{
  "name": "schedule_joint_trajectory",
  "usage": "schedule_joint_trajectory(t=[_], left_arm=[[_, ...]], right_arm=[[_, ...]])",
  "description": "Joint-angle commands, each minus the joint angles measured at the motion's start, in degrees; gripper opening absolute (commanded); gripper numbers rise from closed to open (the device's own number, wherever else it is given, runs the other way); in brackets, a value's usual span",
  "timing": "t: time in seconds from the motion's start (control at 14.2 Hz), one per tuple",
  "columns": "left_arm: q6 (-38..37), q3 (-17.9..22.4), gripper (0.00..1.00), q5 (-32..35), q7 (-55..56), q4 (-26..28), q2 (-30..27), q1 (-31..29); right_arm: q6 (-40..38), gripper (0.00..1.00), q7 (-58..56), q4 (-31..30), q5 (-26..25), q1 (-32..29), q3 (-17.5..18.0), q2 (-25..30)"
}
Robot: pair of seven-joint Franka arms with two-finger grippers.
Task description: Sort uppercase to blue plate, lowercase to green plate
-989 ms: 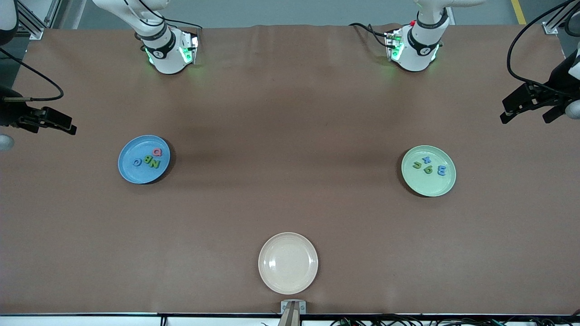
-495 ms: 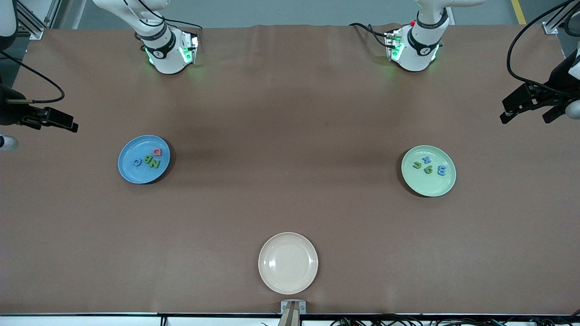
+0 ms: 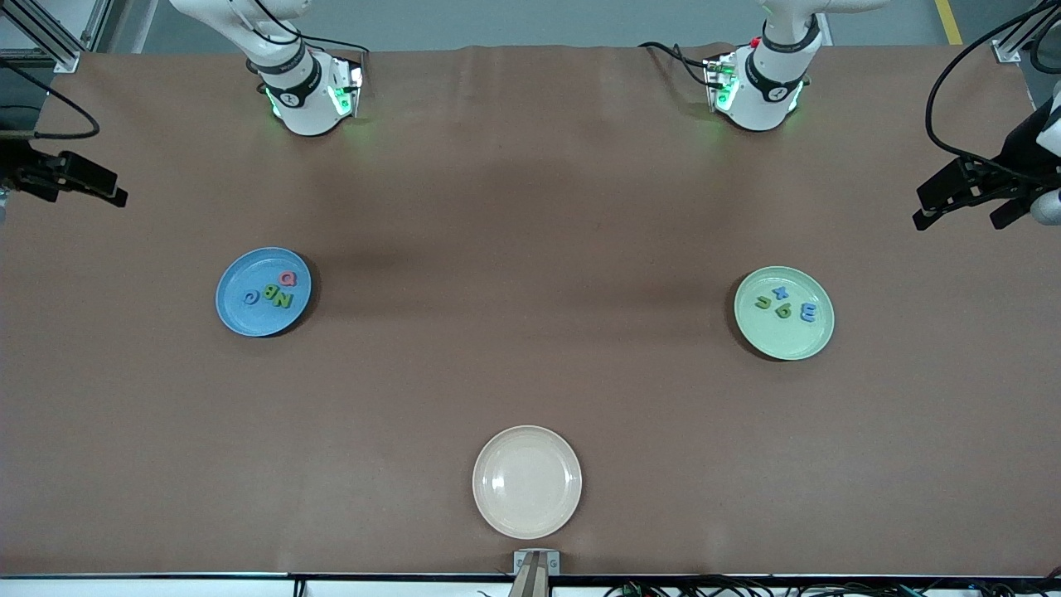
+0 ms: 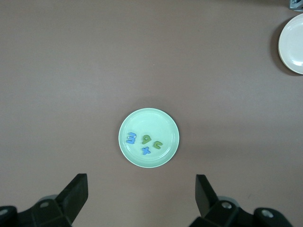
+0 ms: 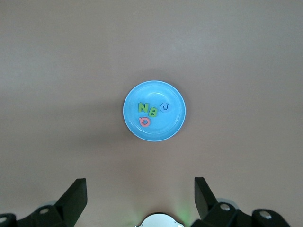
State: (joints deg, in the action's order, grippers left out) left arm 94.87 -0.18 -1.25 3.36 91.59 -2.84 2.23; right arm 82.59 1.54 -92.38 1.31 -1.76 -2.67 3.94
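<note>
Now uppercase letters (image 3: 273,292) lie in the blue plate (image 3: 236,315), lowercase letters (image 3: 786,304) in the green plate (image 3: 787,344); left gripper (image 3: 961,207) and right gripper (image 3: 70,184) hang spread, empty.

The right gripper (image 3: 104,191) now sits higher in the front view than a second ago, closer to the bases' edge of the table at the right arm's end, and more of that arm is out of the picture. Its shadow on the table (image 3: 530,207) beside the blue plate (image 3: 240,311) is fainter and shorter. The left gripper (image 3: 953,199) is shifted only slightly, at the left arm's end of the table.
</note>
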Motion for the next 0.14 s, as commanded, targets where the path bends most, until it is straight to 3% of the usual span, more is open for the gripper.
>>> schedule_joint_trajectory(t=[0.0,0.07], left_arm=[[-0.57,0.01,1.00,-0.50,0.50,-1.15,0.38,-0.12],[-0.57,0.01,1.00,-0.50,0.50,-1.15,0.38,-0.12]], right_arm=[[0.21,1.00,0.13,-1.84,-0.16,-0.97,0.91,2.38],[0.21,1.00,0.13,-1.75,-0.16,-0.97,0.91,2.47]])
